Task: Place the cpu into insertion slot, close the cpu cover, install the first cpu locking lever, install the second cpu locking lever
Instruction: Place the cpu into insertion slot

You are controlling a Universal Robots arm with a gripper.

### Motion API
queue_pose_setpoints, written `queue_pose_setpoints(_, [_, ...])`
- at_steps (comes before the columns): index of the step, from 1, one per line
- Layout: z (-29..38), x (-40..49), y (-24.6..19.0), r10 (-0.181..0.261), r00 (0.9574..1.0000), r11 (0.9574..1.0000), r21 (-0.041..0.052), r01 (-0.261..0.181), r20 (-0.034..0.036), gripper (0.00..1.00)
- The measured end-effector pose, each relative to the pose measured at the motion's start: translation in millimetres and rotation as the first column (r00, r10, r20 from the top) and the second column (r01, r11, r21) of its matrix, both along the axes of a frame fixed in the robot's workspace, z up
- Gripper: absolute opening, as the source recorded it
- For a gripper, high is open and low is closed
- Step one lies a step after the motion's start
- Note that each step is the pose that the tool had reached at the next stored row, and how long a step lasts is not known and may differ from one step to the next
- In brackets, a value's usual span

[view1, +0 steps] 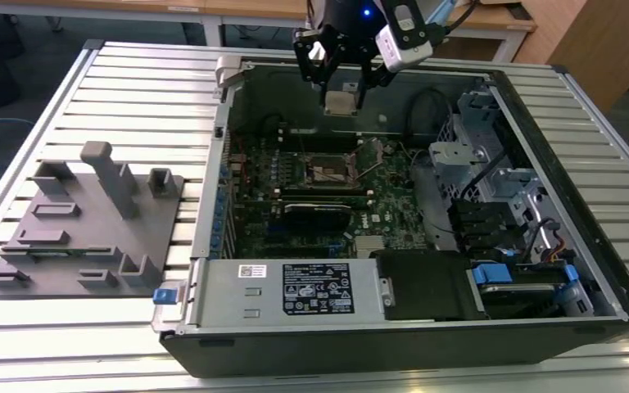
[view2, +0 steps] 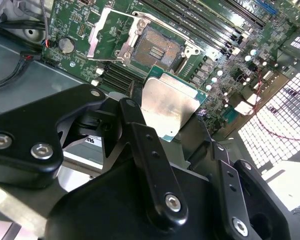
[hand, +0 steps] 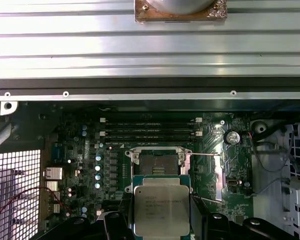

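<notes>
In the exterior view my gripper (view1: 342, 88) hangs over the far end of the open computer case, shut on the cpu (view1: 340, 102), a small pale square chip. Both wrist views show the cpu (view2: 167, 106) (hand: 159, 210) clamped by its edges between the black fingers (view2: 139, 135), metal top in view. It is held in the air, apart from the board. The insertion slot (view1: 329, 169) (view2: 153, 50) (hand: 159, 162) lies bare on the green motherboard, dark centre with a silvery rim. The cpu cover (view2: 105, 34) stands flipped open beside the slot. A thin lever wire (hand: 206, 155) sticks out sideways from the slot.
A grey power supply box (view1: 292, 291) fills the case's near end, and drive cages with cables (view1: 478, 172) line the exterior view's right. Long black memory slots (hand: 150, 127) run beside the socket. A grey fixture block (view1: 85, 221) sits on the slatted table at the exterior view's left.
</notes>
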State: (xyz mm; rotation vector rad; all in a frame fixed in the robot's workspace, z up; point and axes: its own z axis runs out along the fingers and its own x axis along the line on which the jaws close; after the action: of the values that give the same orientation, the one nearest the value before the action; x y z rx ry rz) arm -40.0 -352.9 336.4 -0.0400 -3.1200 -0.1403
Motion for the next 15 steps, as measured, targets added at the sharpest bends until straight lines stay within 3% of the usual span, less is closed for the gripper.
queue_pose_setpoints(15, [-1.9, 0.0, 0.0, 0.0, 1.0, 1.0, 0.0001, 0.0, 0.0, 0.54])
